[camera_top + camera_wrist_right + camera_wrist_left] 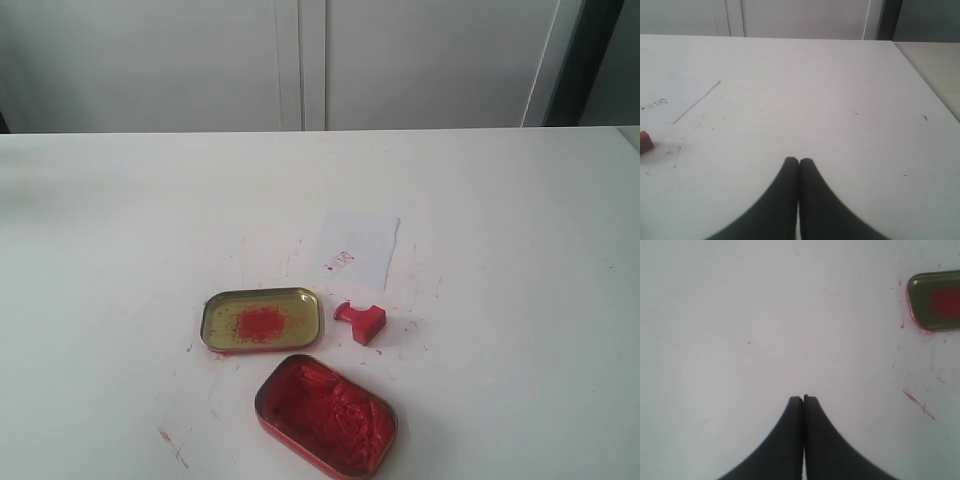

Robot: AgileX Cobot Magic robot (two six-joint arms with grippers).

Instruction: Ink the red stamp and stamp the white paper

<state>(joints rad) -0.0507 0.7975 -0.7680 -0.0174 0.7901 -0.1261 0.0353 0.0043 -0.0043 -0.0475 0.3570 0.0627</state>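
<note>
One white table (120, 250), neither arm shows in the exterior view. Left to right:

- One left gripper (803, 399), left wrist view only: black fingers pressed together, nothing between them, over bare tabletop.
- Red smears (172, 445) on the table near the front left, several thin streaks.
- One shallow gold-coloured metal tin lid (261, 320), rounded rectangle, lying open side up with a red ink patch in its middle. Long axis runs left-right. Its corner also shows in the left wrist view (935, 300).
- One red rounded-rectangle tin of red ink paste (326, 415), just in front of the lid and close to it, long axis slanting from back-left to front-right.
- One small red plastic stamp (361, 321), just right of the lid and not touching it, lying tipped over on the table. Long axis slants from back-left to front-right; narrow end points left toward the lid, bulkier end sits to the right. Only an edge of it shows in the right wrist view (645, 141).
- One thin white paper sheet (360, 247), flat, just behind the stamp, slightly skewed, one small red print (345, 258) near its front-left corner.
- One right gripper (798, 161), right wrist view only: fingers closed on each other, empty, over bare table well apart from the paper.
</note>
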